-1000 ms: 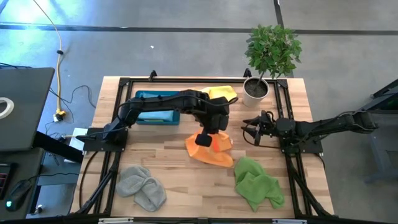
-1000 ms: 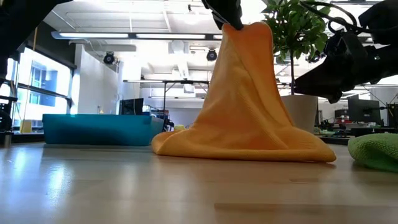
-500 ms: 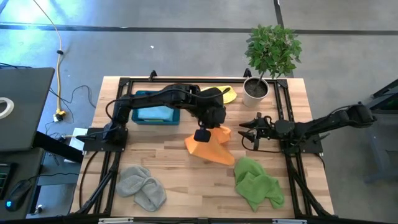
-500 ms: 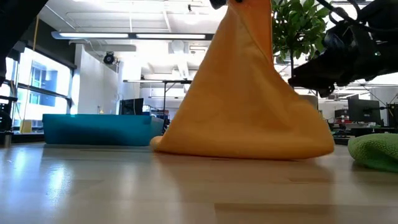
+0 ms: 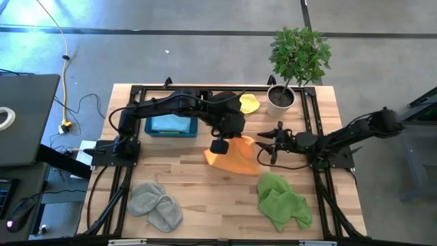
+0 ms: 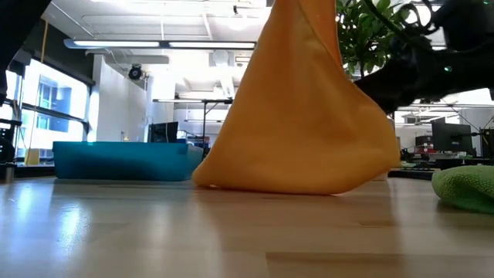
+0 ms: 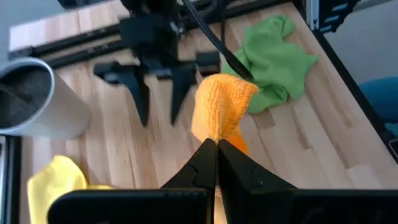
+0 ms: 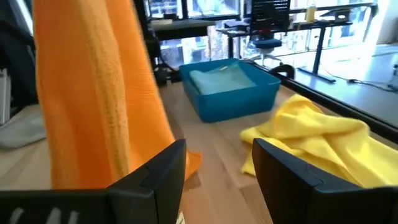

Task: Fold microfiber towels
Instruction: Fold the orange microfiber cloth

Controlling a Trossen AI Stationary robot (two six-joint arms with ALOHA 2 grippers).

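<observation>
We hold the orange towel lifted by one corner in our left pincer, clenched on the cloth, its lower hem resting on the surface near the middle. Our right pincer waits spread apart just beside it. We should take a hanging edge squarely, avoiding bunched fabric.

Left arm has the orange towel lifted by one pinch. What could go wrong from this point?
The left gripper is shut on only a small tip of the orange towel, so it may slip out. The open right gripper sits close beside the hanging cloth and might grab a bunch, not a corner. The towel's lower edge still drags on the table.
</observation>
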